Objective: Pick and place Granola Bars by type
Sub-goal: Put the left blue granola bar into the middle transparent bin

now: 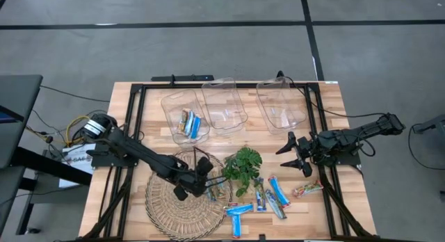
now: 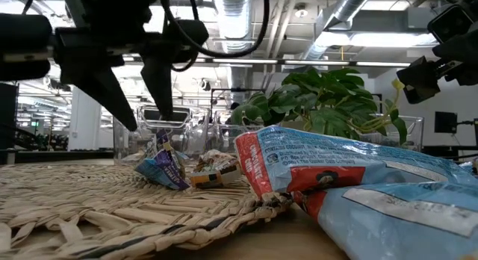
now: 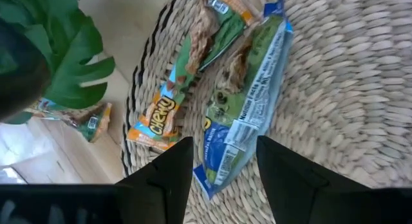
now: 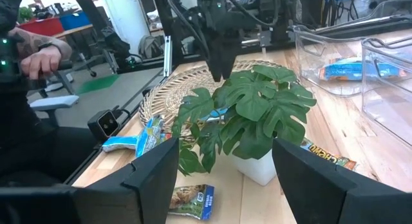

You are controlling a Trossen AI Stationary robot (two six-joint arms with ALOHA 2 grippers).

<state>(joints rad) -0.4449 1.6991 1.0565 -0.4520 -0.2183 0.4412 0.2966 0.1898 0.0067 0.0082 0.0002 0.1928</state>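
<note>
My left gripper (image 1: 207,185) hangs open over the right part of the round woven mat (image 1: 170,200). Two bars lie on the mat below it: a blue-wrapped bar (image 3: 241,114) and an orange "Chewy" bar (image 3: 161,114). In the left wrist view my left gripper (image 3: 225,166) has a finger on each side of the blue bar's near end. The low view shows the fingertips (image 2: 166,114) just above the bars (image 2: 168,169). Several more blue bars (image 1: 261,200) and a tan, red-tipped one (image 1: 306,190) lie flat on the table. My right gripper (image 1: 292,157) waits open to the right of the plant.
A green leafy plant (image 1: 243,165) in a small white pot (image 4: 257,167) stands between the two grippers. Three clear bins line the far side: the left one (image 1: 182,103) holds bars (image 1: 189,124), and beside it stand the middle one (image 1: 224,106) and the right one (image 1: 281,106). A person sits off the near side of the table (image 4: 38,50).
</note>
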